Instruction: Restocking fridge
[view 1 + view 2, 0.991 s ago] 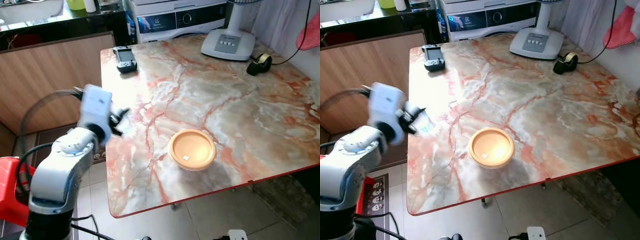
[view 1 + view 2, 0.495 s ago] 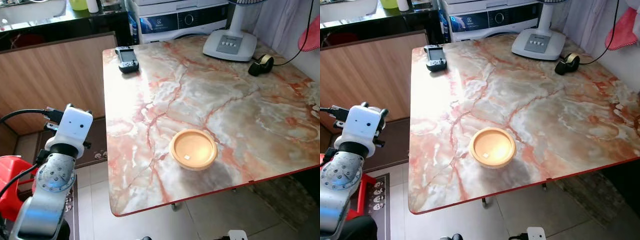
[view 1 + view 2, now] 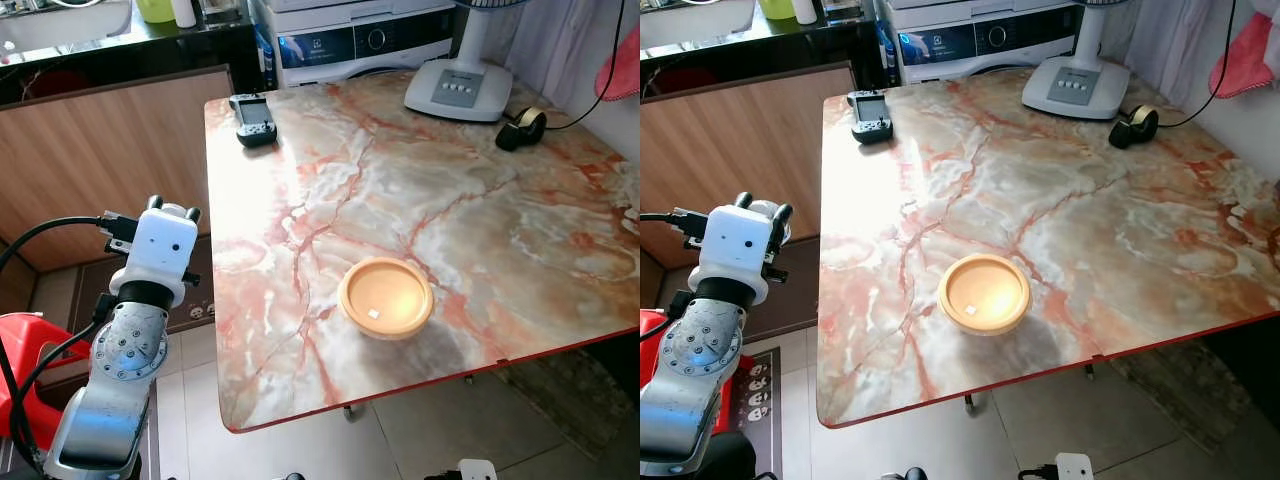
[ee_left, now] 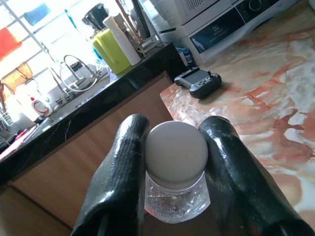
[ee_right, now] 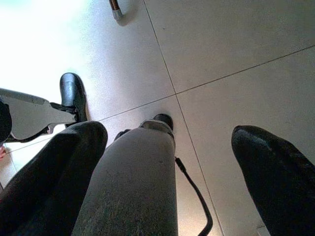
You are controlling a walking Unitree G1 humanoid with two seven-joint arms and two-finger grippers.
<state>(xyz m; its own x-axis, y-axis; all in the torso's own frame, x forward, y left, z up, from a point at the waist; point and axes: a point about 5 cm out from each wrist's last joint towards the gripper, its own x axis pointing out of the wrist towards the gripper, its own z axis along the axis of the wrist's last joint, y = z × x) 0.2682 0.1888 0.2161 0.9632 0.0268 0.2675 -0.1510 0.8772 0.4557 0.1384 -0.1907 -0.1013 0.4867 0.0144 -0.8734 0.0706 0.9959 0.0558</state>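
Left pincer (image 4: 172, 162) clamped on bottle (image 4: 176, 189) just under its white cap (image 4: 176, 147), off the surface's (image 3: 420, 190) edge. Clear plastic, prob light & slippery; neck grip suits.

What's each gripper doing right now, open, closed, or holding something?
Left gripper: shut on a clear bottle with a white cap, beside the table.
Right gripper: open, empty, hanging over the tiled floor.

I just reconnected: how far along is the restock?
Done: the left gripper is shut on a clear bottle by its white cap, held beside the marble table. In hand: carrying it. Left: no fridge is in view, so stocking remains. The right gripper hangs open over the floor.
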